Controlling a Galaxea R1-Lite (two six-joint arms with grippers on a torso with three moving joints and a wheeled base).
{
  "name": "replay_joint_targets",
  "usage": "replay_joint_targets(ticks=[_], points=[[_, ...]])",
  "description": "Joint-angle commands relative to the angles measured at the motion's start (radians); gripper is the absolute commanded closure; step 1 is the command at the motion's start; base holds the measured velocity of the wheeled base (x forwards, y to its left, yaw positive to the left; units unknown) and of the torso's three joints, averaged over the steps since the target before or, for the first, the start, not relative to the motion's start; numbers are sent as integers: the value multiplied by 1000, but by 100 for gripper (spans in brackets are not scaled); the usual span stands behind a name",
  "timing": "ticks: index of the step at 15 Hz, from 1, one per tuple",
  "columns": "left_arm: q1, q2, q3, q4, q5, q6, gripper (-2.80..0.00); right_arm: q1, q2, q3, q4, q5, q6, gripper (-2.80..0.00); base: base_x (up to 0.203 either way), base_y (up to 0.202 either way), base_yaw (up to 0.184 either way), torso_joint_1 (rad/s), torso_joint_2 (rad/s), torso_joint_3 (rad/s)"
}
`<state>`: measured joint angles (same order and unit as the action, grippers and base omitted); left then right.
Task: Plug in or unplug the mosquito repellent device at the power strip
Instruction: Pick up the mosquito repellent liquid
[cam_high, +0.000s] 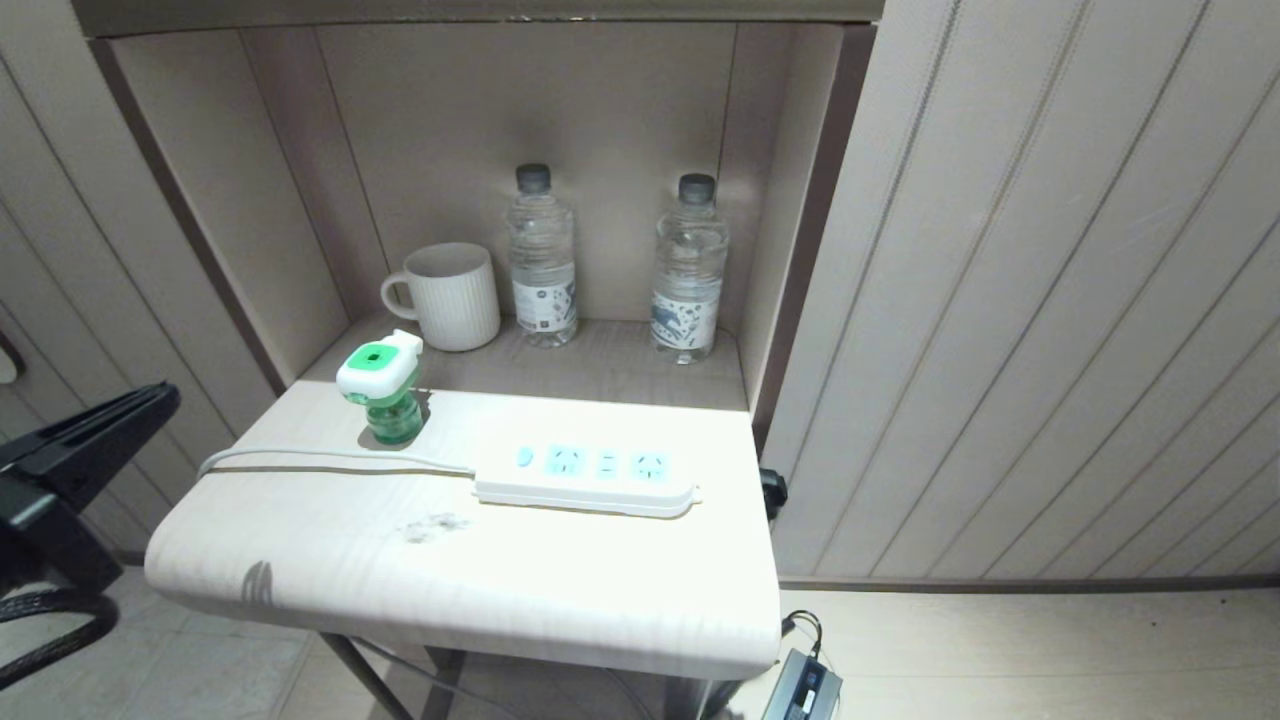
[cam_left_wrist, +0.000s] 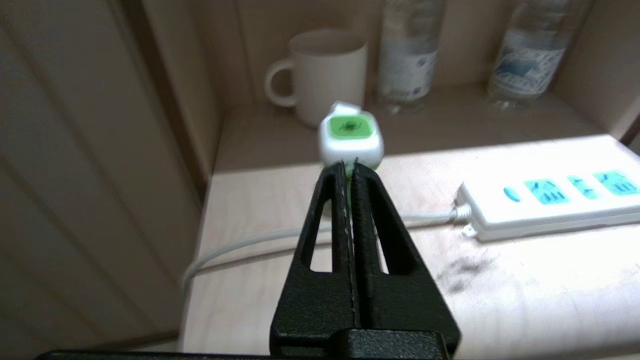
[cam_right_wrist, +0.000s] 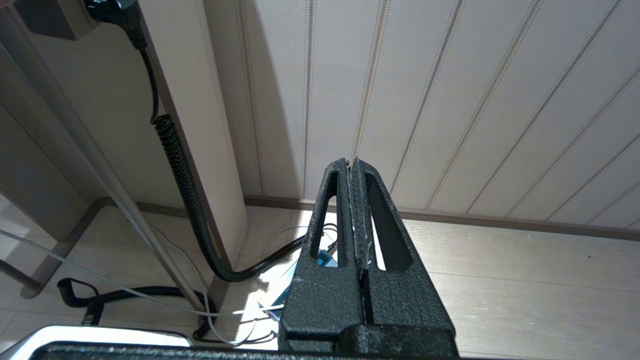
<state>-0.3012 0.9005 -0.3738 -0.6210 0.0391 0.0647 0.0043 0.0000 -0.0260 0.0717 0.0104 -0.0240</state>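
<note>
The mosquito repellent device (cam_high: 380, 385), white and green on top with a clear green bottle below, stands upright on the table's left side. It is apart from the power strip (cam_high: 585, 478), whose sockets all show bare. The strip's white cord (cam_high: 320, 458) runs left past the device. My left gripper (cam_high: 165, 398) hangs off the table's left edge, shut on nothing. In the left wrist view its tips (cam_left_wrist: 349, 167) line up with the device (cam_left_wrist: 350, 137) farther off, and the power strip (cam_left_wrist: 550, 200) lies to one side. My right gripper (cam_right_wrist: 351, 162) is shut, low beside the wall.
A white ribbed mug (cam_high: 450, 295) and two water bottles (cam_high: 541, 255) (cam_high: 689, 268) stand in the niche behind the table (cam_high: 450, 590). Niche walls close in at both sides. A black adapter (cam_high: 805, 685) and cables (cam_right_wrist: 185, 165) lie on the floor at the right.
</note>
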Motion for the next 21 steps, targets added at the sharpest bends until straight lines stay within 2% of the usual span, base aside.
replay_joint_targets(ticks=[1,3,4,7,9,12,15,21], points=[[74,-184,15,196,-1,2,0,0,0,0,0,2,-1,0,0,0,0,0,0,0],[130,-345,61,343,-2,3,0,0,0,0,0,0,-1,0,0,0,0,0,0,0],[143,-416,100,380,-1,3,0,0,0,0,0,1,-1,0,0,0,0,0,0,0],[174,-605,242,481,3,8,0,0,0,0,1,1,0,0,0,0,0,0,0,0],[220,-628,347,493,9,6,0,0,0,0,0,0,1,0,0,0,0,0,0,0],[276,-733,369,555,-32,8,0,0,0,0,0,0,-1,0,0,0,0,0,0,0],[291,-894,373,611,-46,12,0,0,0,0,2,0,-1,0,0,0,0,0,0,0],[295,-901,374,621,-42,-62,0,0,0,0,2,0,1,0,0,0,0,0,0,0]])
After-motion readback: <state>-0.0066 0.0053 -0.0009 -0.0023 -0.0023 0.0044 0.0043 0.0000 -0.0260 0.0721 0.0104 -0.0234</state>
